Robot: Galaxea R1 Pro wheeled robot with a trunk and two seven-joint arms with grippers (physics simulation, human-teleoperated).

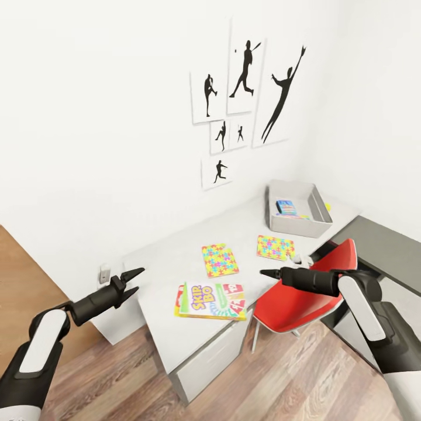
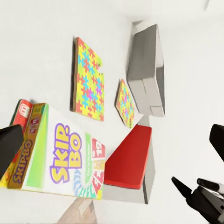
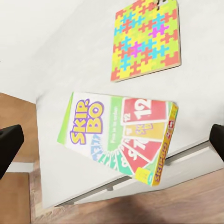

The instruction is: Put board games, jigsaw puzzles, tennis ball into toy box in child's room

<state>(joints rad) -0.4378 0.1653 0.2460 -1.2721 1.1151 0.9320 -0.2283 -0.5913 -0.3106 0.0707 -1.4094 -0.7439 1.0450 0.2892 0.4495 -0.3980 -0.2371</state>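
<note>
The Skip-Bo board game [image 1: 210, 301] [image 2: 60, 154] [image 3: 119, 133] lies flat at the table's [image 1: 169, 333] near edge. Two jigsaw puzzles [image 1: 220, 259] [image 1: 275, 247] lie beyond it. At the table's far end stands the grey toy box [image 1: 316, 227] [image 2: 147, 70] with a small blue board game [image 1: 286, 206] inside. A yellow-green sliver, maybe the tennis ball [image 1: 328, 206], peeks from behind its right wall. My left gripper [image 1: 135, 279] hangs open, left of the table. My right gripper [image 1: 266, 273] hovers open right of the Skip-Bo box, its fingers [image 3: 9, 144] wide apart.
A red chair [image 1: 304, 292] is tucked under the table beneath my right arm. A darker grey desk section [image 1: 386, 245] runs along the right wall. White drawers [image 1: 210, 362] face the wood floor. Silhouette prints [image 1: 245, 76] hang above.
</note>
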